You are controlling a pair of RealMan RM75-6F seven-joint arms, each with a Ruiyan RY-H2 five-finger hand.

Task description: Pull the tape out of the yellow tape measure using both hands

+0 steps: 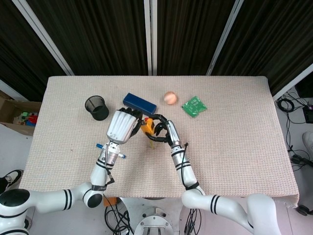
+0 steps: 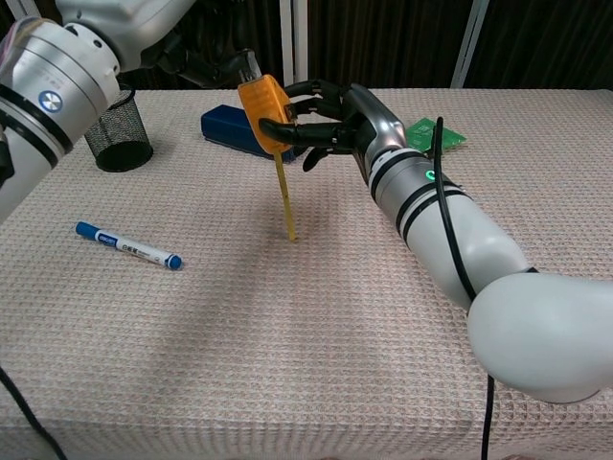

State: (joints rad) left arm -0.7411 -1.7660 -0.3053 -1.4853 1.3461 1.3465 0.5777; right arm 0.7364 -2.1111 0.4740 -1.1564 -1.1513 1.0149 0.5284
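The yellow tape measure (image 2: 262,99) is held above the table in the dark fingers of my right hand (image 2: 203,63), at the top left of the chest view. A yellow strip of tape (image 2: 285,196) hangs from the case, and its tip reaches the table cloth. My right hand (image 2: 329,123) comes in from the right. Its fingers curl around the lower part of the case. From the head view, the left hand (image 1: 122,127) and right hand (image 1: 162,131) meet around the tape measure (image 1: 147,127) at the table's middle.
A blue box (image 2: 228,129) lies just behind the hands. A black mesh cup (image 2: 119,135) stands at the far left, and a blue pen (image 2: 127,245) lies on the near left. A pink ball (image 1: 169,97) and a green packet (image 1: 194,106) sit at the back right.
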